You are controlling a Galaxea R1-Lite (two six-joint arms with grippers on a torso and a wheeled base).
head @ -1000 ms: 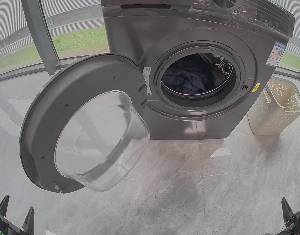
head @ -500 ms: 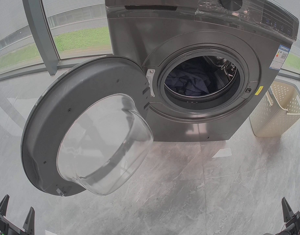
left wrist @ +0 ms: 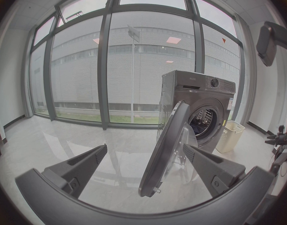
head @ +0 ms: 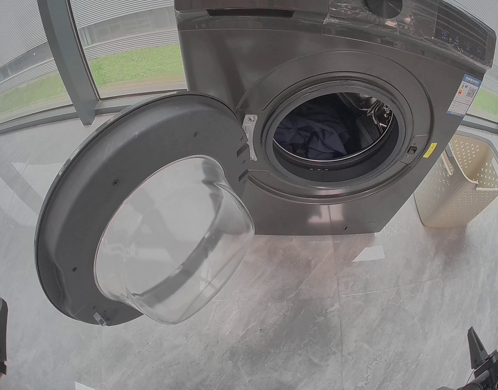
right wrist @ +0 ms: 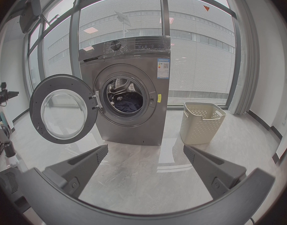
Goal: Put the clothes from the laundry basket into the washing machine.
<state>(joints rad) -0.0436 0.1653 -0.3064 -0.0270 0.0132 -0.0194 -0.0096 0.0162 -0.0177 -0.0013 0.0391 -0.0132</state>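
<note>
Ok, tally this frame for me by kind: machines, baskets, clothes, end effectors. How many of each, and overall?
Washer: 1
Basket: 1
Clothes heap, dark blue, inside the washer: 1 (single pieces cannot be told apart)
End effectors: 2, left end effector and right end effector, both open and empty
Total: 5

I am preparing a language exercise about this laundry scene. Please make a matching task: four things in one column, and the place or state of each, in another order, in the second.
1 door
2 dark clothes
3 laundry basket
4 right gripper

a standing to the right of the washing machine
b jaws open, empty
c swung wide open
d inside the drum

Pairs: 1-c, 2-d, 3-a, 4-b
</note>
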